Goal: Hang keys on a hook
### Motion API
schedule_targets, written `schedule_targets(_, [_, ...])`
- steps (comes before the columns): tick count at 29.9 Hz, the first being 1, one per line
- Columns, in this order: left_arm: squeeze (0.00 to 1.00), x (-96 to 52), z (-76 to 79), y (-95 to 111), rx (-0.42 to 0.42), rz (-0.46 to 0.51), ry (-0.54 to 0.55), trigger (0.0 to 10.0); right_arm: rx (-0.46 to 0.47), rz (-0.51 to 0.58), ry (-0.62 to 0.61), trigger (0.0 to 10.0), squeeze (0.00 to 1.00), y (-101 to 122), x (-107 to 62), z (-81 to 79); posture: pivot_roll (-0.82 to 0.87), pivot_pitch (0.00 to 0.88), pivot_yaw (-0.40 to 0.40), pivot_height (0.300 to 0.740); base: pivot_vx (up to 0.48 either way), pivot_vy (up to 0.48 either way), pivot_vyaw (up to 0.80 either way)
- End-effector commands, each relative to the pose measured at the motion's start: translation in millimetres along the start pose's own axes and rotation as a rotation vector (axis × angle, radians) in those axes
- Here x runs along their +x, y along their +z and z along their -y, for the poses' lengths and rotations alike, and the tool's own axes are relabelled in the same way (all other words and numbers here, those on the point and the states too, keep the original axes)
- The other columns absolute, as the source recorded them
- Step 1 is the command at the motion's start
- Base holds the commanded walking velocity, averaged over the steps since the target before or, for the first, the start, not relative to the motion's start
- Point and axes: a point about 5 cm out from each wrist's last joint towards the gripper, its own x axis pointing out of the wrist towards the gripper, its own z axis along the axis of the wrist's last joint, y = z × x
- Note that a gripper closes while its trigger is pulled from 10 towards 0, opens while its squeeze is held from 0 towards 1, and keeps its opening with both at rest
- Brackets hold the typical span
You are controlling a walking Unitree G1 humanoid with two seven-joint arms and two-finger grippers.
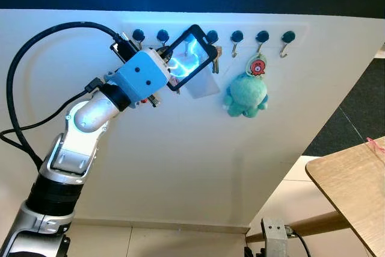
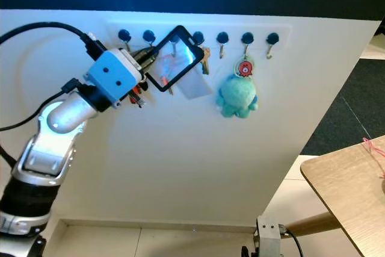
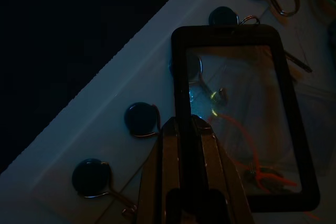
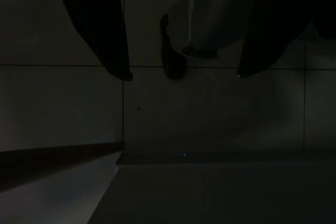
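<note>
Left eye view: white wall panel (image 1: 198, 148) carries a row of dark-knobbed hooks (image 1: 237, 36); a wooden table (image 1: 355, 191) stands at lower right. A teal plush toy (image 1: 245, 94) hangs beside loose keys (image 1: 216, 59). The left gripper (image 3: 190, 129) pinches a black-framed clear card holder (image 1: 191, 57) against the hooks. Left wrist view reveals an orange cord (image 3: 247, 145) through its window. The right gripper (image 4: 181, 74) hangs spread above dim floor.
</note>
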Motion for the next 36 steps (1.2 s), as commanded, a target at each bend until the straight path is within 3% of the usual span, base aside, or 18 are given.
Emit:
schedule_targets(1, [0.00, -9.5, 6.6, -23, 0.019, -0.136, -0.068, 10.0, 0.020, 0.015, 0.005, 10.0, 0.00, -1, -0.9, -0.4, 0.03, 0.079, 0.012, 0.740, 0.000, 0.000, 0.00])
schedule_targets(7, [0.00, -13.2, 3.1, -27, 0.028, -0.164, -0.068, 10.0, -0.043, 0.098, 0.061, 10.0, 0.00, 13, 1.0, -6.2, 0.03, 0.083, 0.011, 0.740, 0.000, 0.000, 0.00])
schedule_targets(8, [0.00, -14.9, 1.3, -28, 0.029, -0.171, -0.069, 10.0, -0.078, 0.170, 0.106, 10.0, 0.00, 24, 1.5, -12.1, 0.03, 0.083, 0.011, 0.740, 0.000, 0.000, 0.00])
schedule_targets(13, [0.00, -16.4, 0.0, -29, 0.014, -0.171, -0.073, 10.0, -0.095, 0.252, 0.144, 10.0, 0.00, 37, 1.1, -16.6, 0.03, 0.084, 0.011, 0.740, 0.000, 0.000, 0.00])
schedule_targets(14, [0.00, -17.3, -1.9, -28, -0.027, -0.161, -0.067, 10.0, -0.095, 0.337, 0.179, 10.0, 0.00, 51, -0.2, -20.3, 0.03, 0.082, 0.011, 0.740, 0.000, 0.000, 0.00])
schedule_targets(17, [0.00, -17.9, -2.8, -28, -0.049, -0.163, -0.064, 10.0, -0.103, 0.414, 0.215, 10.0, 0.00, 64, -2.4, -25.4, 0.02, 0.080, 0.010, 0.740, 0.000, 0.000, 0.00])
schedule_targets(27, [0.00, -21.3, -1.3, -35, -0.044, -0.208, -0.096, 10.0, -0.152, 0.596, 0.337, 10.0, 0.00, 91, -12.3, -45.8, 0.02, 0.077, 0.008, 0.740, 0.000, 0.000, 0.00])
schedule_targets(28, [0.00, -22.3, -1.0, -37, -0.094, -0.220, -0.096, 10.0, -0.172, 0.654, 0.389, 10.0, 0.00, 100, -17.4, -53.6, 0.02, 0.076, 0.008, 0.740, 0.000, 0.000, 0.00])
schedule_targets(29, [0.00, -22.3, -1.0, -37, -0.094, -0.220, -0.096, 10.0, -0.172, 0.654, 0.389, 10.0, 0.00, 100, -17.4, -53.6, 0.02, 0.076, 0.008, 0.740, 0.000, 0.000, 0.00])
schedule_targets(31, [0.00, -23.1, -1.8, -37, -0.197, -0.219, -0.083, 10.0, -0.215, 0.758, 0.485, 10.0, 0.00, 115, -28.5, -67.9, 0.02, 0.076, 0.008, 0.740, 0.000, 0.000, 0.00])
schedule_targets(33, [0.00, -23.1, -1.8, -37, -0.197, -0.219, -0.083, 10.0, -0.215, 0.758, 0.485, 10.0, 0.00, 115, -28.5, -67.9, 0.02, 0.076, 0.008, 0.740, 0.000, 0.000, 0.00])
schedule_targets(34, [0.00, -25.0, -0.6, -39, -0.243, -0.216, -0.100, 10.0, -0.239, 0.822, 0.533, 10.0, 0.00, 126, -36.3, -75.4, 0.02, 0.077, 0.008, 0.740, 0.000, 0.000, 0.00])
schedule_targets(36, [0.00, -26.1, -0.1, -40, -0.254, -0.217, -0.108, 10.0, -0.242, 0.841, 0.545, 10.0, 0.00, 130, -39.0, -77.1, 0.02, 0.081, 0.008, 0.740, 0.000, 0.000, 0.00])
